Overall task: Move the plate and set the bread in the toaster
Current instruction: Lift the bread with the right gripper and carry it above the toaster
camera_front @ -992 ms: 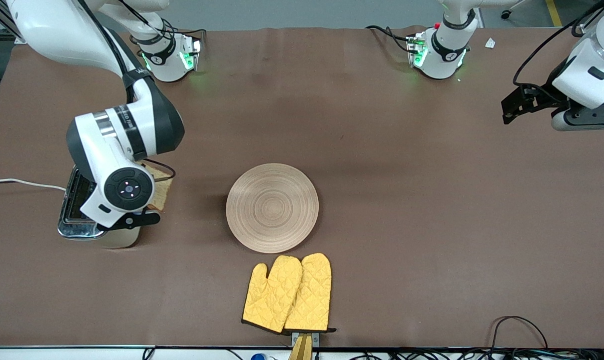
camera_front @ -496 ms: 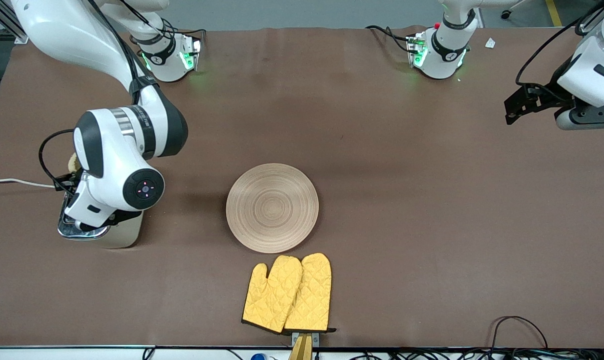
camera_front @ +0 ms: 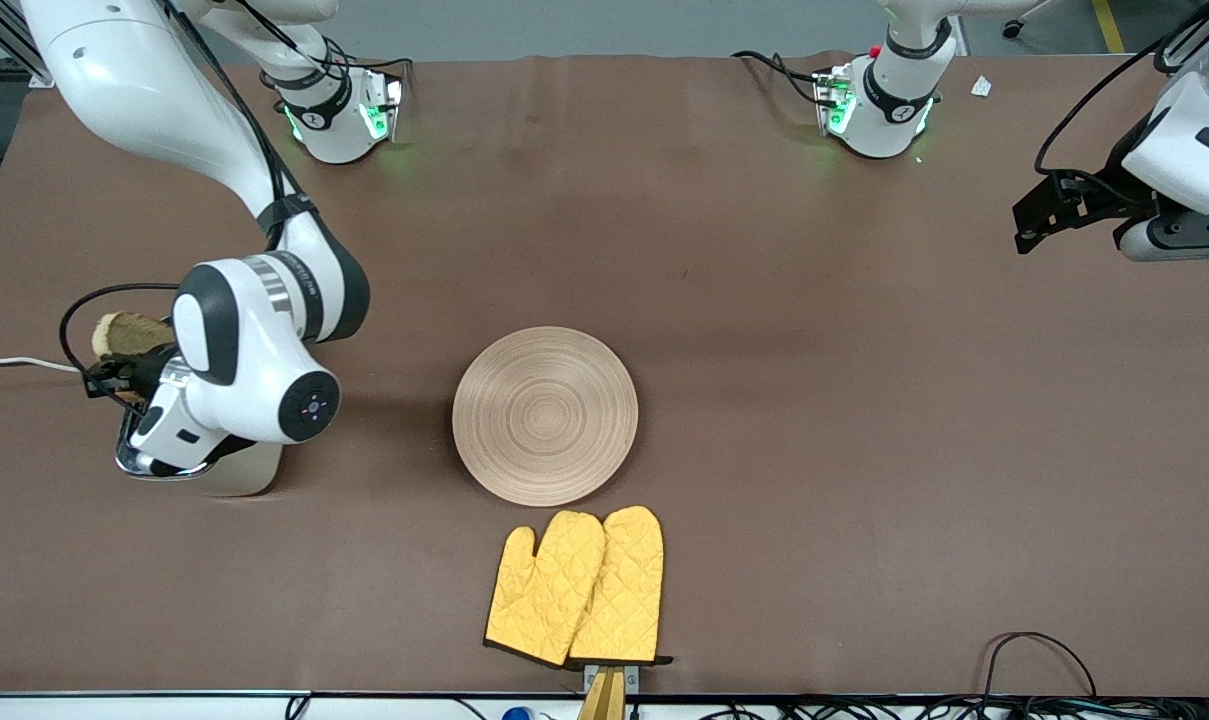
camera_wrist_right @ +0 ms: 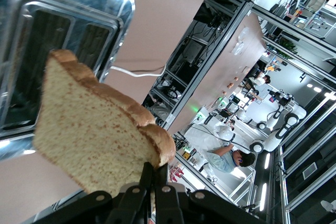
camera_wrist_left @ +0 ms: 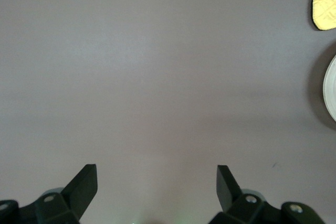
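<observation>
Holding the bread [camera_wrist_right: 100, 135] by one crust edge only, the right gripper [camera_wrist_right: 154, 178] is clamped shut on the slice above the toaster [camera_wrist_right: 58, 51] at the right arm's end of the table — a thin pinch like that could let the slice swing or slip, and a tilted slice may be caught on the chrome rim instead of dropping into a slot; both slots are seen empty. In the front view the bread [camera_front: 124, 333] is only partly seen past the wrist, so its alignment with a slot cannot be told. The left gripper [camera_wrist_left: 156, 184] is parked over bare table at the left arm's end, jaws wide apart, nothing held. The plate [camera_front: 545, 415] is lying mid-table, well apart from the toaster, with yellow oven mitts [camera_front: 576, 586] just beside it, nearer the front camera. The table [camera_front: 864, 400] is covered in plain brown matting; a white cord [camera_front: 14, 363] trails off its edge — metal racks and other robot stations are seen in the room
</observation>
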Tool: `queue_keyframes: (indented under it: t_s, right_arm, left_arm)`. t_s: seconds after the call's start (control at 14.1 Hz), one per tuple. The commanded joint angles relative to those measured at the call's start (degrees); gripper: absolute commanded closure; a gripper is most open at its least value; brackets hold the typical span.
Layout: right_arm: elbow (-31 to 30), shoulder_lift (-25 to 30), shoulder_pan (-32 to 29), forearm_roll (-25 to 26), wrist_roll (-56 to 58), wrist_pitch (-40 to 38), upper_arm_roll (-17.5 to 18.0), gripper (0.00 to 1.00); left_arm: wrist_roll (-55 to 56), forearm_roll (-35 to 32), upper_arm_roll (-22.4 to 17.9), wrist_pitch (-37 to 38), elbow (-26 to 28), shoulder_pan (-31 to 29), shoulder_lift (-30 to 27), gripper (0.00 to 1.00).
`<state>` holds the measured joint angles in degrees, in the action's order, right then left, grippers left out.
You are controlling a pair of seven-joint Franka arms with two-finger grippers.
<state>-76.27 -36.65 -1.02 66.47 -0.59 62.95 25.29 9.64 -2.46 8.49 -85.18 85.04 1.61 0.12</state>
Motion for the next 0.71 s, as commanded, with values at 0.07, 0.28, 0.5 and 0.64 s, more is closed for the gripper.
queue_keyframes:
  t_s: [0.07, 0.28, 0.5, 0.64]
  right_arm:
    - [-1.3, -0.8, -0.4, 1.3, -4.8, 1.7, -0.7, 1.00]
    - [-1.3, -2.0, 0.3, -0.3, -9.3, 1.6, -0.6, 1.00]
    - [-1.3, -2.5, 0.9, -3.8, -12.8, 1.6, -0.6, 1.00]
    - [-1.1, -2.6, 1.9, -7.7, -16.0, 1.6, -0.6, 1.00]
  left_arm:
    - [-0.9, 2.6, -0.4, -0.4, -0.5, -0.2, -0.1, 0.00]
    - [-1.0, 2.4, -0.5, -0.4, -0.4, -0.1, -0.2, 0.00]
    - [-1.0, 2.3, -0.6, -0.3, -0.4, -0.1, -0.2, 0.00]
    - [-1.0, 2.3, -0.6, -0.3, -0.4, -0.2, -0.2, 0.00]
